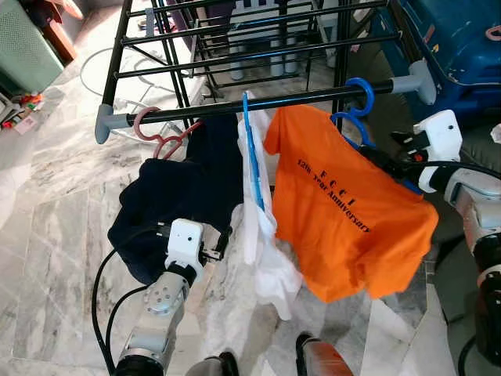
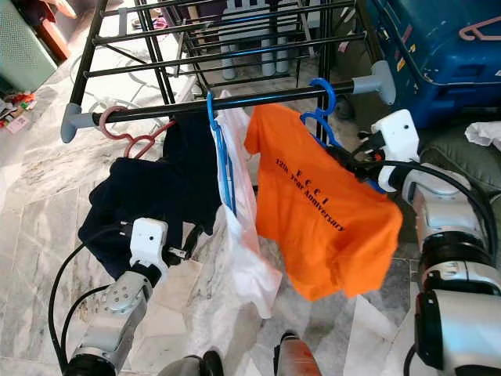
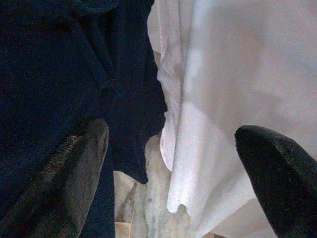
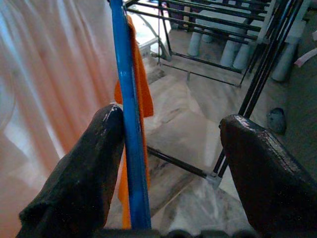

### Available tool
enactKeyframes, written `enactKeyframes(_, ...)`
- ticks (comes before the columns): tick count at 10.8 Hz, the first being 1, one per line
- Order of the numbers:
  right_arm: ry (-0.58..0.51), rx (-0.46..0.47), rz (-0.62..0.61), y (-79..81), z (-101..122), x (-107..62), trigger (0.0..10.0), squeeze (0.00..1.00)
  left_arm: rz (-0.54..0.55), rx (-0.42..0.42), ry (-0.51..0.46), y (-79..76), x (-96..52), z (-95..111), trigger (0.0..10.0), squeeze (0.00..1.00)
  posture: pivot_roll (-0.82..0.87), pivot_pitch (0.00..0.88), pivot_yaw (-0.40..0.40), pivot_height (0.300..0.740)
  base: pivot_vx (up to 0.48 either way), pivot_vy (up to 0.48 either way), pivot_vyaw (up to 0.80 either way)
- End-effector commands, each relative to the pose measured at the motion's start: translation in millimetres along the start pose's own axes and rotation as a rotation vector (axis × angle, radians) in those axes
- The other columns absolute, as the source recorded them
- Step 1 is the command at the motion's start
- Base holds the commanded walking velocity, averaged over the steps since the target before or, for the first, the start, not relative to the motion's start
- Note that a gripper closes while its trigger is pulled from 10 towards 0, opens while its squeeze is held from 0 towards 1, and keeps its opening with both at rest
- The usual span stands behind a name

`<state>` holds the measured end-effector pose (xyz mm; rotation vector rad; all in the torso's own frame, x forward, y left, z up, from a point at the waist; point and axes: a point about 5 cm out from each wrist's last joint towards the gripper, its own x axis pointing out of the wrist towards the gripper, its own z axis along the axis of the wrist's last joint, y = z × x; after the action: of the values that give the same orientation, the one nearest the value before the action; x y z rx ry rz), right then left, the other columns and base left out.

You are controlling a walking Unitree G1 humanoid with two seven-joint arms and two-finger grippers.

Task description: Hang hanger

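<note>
A blue hanger (image 1: 362, 92) carrying an orange T-shirt (image 1: 344, 211) has its hook over the black front rail (image 1: 305, 100) of a drying rack, near the rail's right end. My right gripper (image 1: 387, 160) is at the hanger's right shoulder. In the right wrist view its fingers (image 4: 94, 163) stand open, with the blue hanger bar (image 4: 130, 124) lying against one finger. My left gripper (image 1: 221, 241) hangs low and open beside the hem of a navy garment (image 1: 180, 196).
On the same rail hang a pink hanger (image 1: 153, 129) with the navy garment and another blue hanger (image 1: 252, 157) with a white garment (image 1: 266, 243). A blue case (image 1: 454, 47) stands behind the rack's right end. The floor is marble, with a cable (image 1: 98, 282) trailing at the left.
</note>
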<state>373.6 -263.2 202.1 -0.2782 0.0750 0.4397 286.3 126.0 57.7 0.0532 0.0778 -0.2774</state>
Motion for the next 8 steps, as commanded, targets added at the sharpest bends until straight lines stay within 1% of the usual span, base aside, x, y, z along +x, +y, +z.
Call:
enactKeyframes(1,-0.006,-0.006,0.019,3.3,4,5.1,0.0,0.0,0.009,0.014,0.028,5.4,-5.0,-6,10.0,0.0,-0.26,0.215,0.144,0.74,0.0,0.0,0.0)
enactKeyframes(4,-0.005,0.023,0.052,5.7,4,6.5,0.0,0.0,0.01,0.015,0.028,6.0,-4.6,-6,10.0,0.0,-0.25,0.209,0.143,0.74,0.0,0.0,0.0)
enactKeyframes(5,0.01,0.022,0.088,9.3,0,6.1,0.0,0.0,0.01,0.014,0.028,5.8,-4.5,-6,10.0,0.0,-0.25,0.206,0.142,0.74,0.0,0.0,0.0)
enactKeyframes(8,0.058,0.027,0.099,10.0,-11,2.3,0.0,0.0,0.008,0.013,0.028,5.4,-3.9,-6,10.0,0.0,-0.26,0.205,0.143,0.74,0.0,0.0,0.0)
